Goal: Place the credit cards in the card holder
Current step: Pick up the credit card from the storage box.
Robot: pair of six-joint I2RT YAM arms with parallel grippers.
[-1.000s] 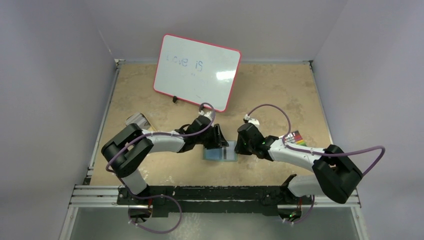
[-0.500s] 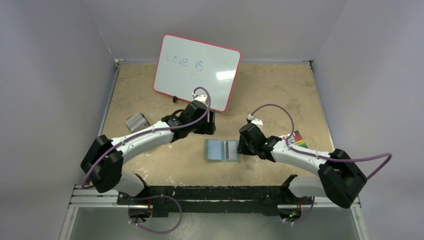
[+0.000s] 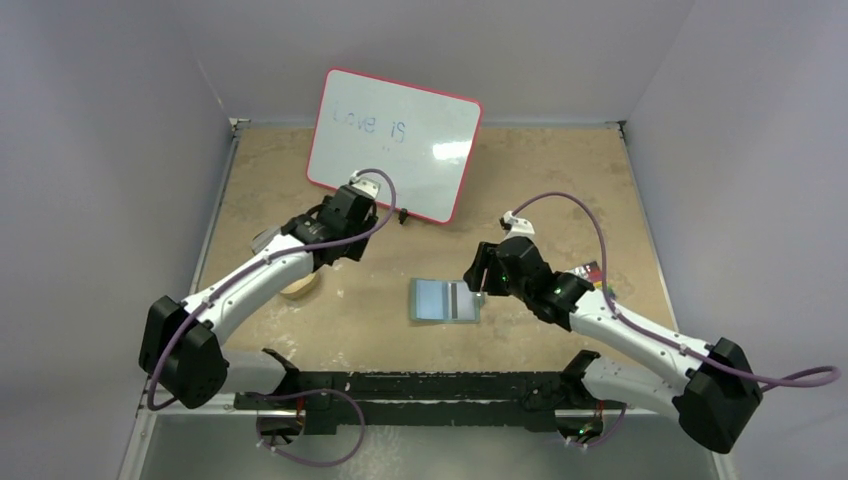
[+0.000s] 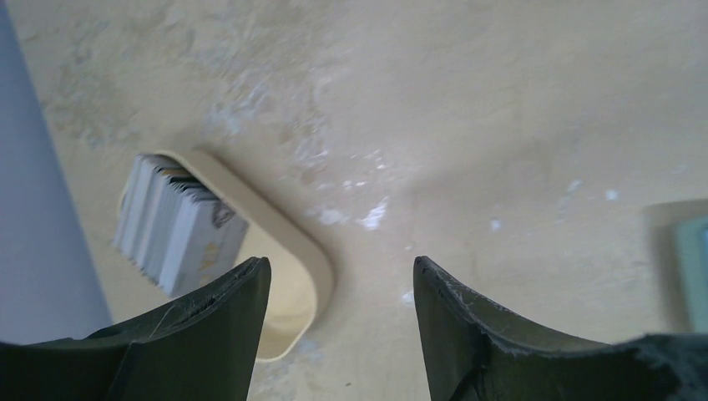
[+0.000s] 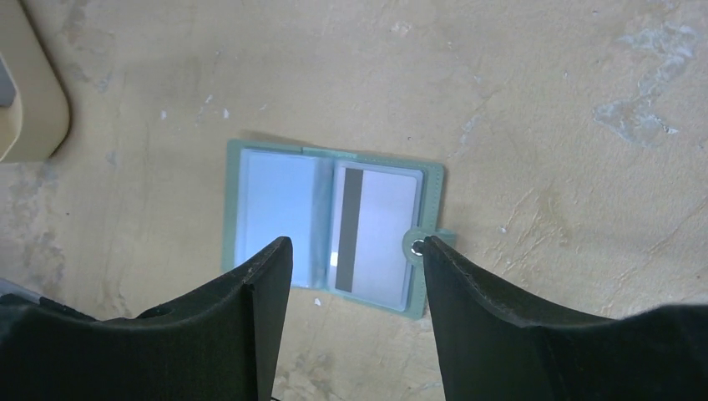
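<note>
Card holder point(image 5: 431, 196) lies open on the table point(image 5: 543, 83), pale blue card point(image 5: 275, 205) and striped card point(image 5: 384, 230) apparently pocketed; right hand point(image 5: 355, 244) above it and left hand point(image 4: 341, 263) well to its left both gape empty; further cards unconfirmed.

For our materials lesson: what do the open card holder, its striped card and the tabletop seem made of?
Card holder: probably matte sage faux leather; soft-looking rim, shiny metal-looking snap.
Striped card: smooth plastic, seemingly; flat pale face, dark stripe.
Tabletop: worn tan board, perhaps wood; pale scuffs.
</note>
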